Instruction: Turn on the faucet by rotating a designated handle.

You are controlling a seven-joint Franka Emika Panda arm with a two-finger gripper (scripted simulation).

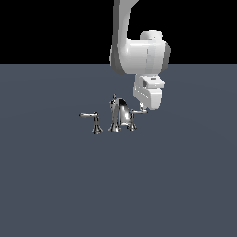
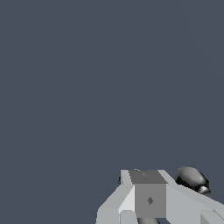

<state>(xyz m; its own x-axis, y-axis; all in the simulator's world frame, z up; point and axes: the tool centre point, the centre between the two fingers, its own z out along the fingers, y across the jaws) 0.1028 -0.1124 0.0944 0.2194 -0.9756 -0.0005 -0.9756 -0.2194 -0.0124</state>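
The chrome faucet [image 1: 120, 115] stands on the grey floor, its arched spout with a top knob between two lever handles. The handle [image 1: 134, 117] is on the exterior view's right, its slim lever running about level from a short flared post. My gripper [image 1: 144, 109] hangs just to the right of it, with its fingertips at the lever's outer end, and looks shut and empty. In the wrist view the gripper [image 2: 146, 192] shows its fingers together, with a rounded chrome part [image 2: 192, 179] just beyond them. I cannot tell which piece that is.
The like chrome handle [image 1: 94, 121] with a level lever on a taller post stands on the exterior view's left of the spout. The flat grey floor [image 1: 176, 185] spreads all around the faucet.
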